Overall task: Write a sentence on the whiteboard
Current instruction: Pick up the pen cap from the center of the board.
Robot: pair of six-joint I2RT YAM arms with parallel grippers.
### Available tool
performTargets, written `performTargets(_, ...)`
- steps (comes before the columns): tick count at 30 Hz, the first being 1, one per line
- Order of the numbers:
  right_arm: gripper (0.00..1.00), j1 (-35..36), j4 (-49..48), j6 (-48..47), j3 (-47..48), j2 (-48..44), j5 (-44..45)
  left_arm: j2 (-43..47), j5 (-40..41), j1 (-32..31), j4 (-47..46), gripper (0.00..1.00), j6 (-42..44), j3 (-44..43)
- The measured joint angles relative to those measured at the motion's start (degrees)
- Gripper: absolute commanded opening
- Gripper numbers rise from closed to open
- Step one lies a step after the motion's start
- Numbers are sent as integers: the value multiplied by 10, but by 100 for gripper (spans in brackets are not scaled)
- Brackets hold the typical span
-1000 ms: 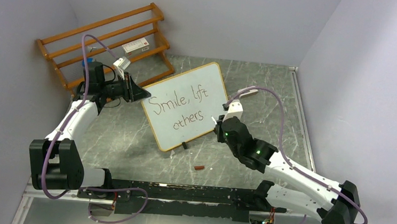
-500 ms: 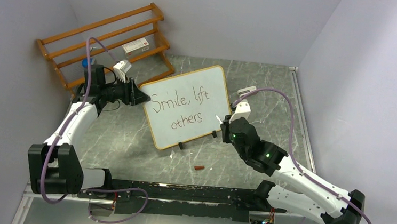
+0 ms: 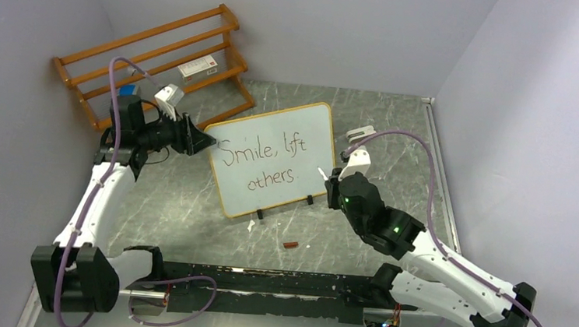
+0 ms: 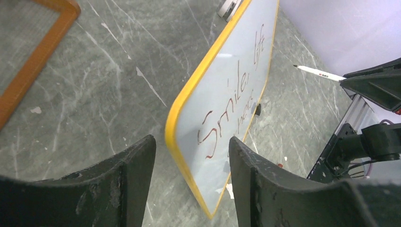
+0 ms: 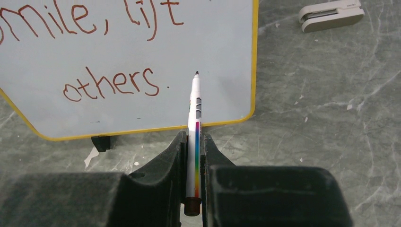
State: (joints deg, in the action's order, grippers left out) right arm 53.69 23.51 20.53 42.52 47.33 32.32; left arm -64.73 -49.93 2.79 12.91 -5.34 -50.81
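Grey-green marbled table fills the top view, closed in by pale lilac walls. We see an orange-brown wooden rack against the far left wall with a small box on one shelf. A black rail runs along the near edge. The whiteboard stands on its small black feet near the middle, between the two arms. The sentence on it reads "Smile, lift others" in two lines. The left gripper sits at the board's left edge, and the right gripper is just off its lower right corner. A small brown bit lies on the table in front of the board, and a white stapler-like object lies beyond its right side.

From the left wrist we look along the board, edge on. Its rounded yellow corner lies in the gap between the two black fingers, which are spread wide. We cannot tell whether either finger touches the frame. Past the board's far end a white marker hangs in the air, apart from the surface.

From the right wrist we see that gripper's fingers pressed together on the marker, pinching its barrel. The marker's dark tip points up at the board, just right of "others". The board's lower right corner lies just beyond the fingertips.
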Motion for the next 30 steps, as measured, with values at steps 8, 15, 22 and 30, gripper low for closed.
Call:
performTargets(8, 0, 0, 4, 0, 1, -20, 6, 87, 60, -39, 43, 64, 7, -5)
performTargets(15, 0, 0, 6, 0, 1, -38, 10, 134, 161, -176, 101, 62, 20, -12)
performTargets(22, 0, 0, 15, 5, 1, -70, 22, 143, 227, -290, 126, 61, 19, -12)
performTargets(30, 0, 0, 23, 18, 1, -94, 44, 80, 339, -501, 125, 59, 11, -11)
